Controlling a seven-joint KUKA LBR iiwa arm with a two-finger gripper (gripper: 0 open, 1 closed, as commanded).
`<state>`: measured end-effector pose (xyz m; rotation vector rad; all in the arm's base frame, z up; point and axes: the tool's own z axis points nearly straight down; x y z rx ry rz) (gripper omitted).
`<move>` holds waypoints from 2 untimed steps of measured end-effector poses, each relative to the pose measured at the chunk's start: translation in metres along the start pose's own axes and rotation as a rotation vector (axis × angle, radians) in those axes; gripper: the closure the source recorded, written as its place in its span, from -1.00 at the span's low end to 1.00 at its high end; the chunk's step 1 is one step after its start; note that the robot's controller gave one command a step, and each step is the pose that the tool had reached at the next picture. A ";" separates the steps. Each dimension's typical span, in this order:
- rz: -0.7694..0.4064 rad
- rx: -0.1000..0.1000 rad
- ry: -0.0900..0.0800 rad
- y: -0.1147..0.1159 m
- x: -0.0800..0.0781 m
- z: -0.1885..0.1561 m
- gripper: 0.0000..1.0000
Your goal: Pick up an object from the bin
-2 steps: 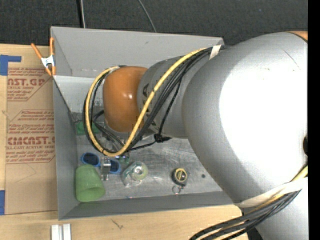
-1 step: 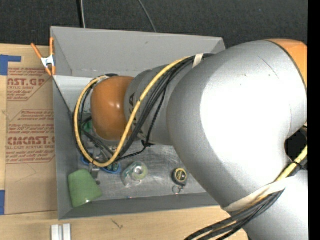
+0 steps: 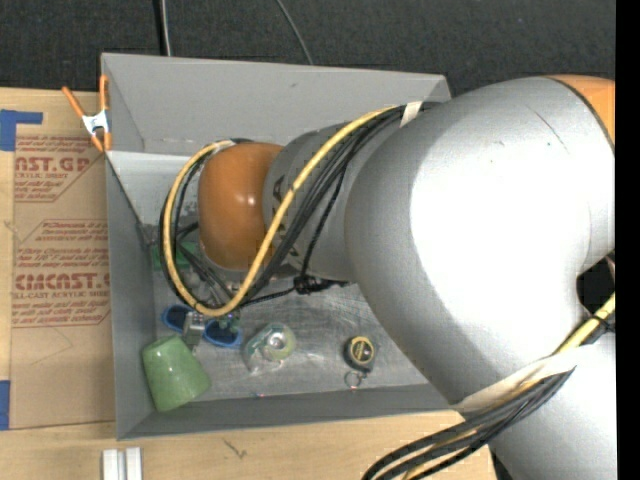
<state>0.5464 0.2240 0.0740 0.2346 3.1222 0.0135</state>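
Camera view: hand [image 3: 207, 306] low at the left of the bin [image 3: 260, 93], just above a blue piece [image 3: 222, 336], its opening indiscernible.

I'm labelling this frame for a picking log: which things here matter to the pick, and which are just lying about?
In play: bin; end effector; blue piece nearest it.
Lying about: green cup; clear packet; small black-and-gold disc.

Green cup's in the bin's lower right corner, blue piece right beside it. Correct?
Not quite: the camera view shows the green cup in the lower left corner of the bin, not the right. The blue piece does lie right beside it.
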 end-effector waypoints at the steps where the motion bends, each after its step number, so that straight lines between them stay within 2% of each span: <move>1: 0.002 -0.001 -0.009 -0.001 -0.003 -0.002 1.00; 2: 0.000 0.005 0.004 0.002 -0.005 -0.062 1.00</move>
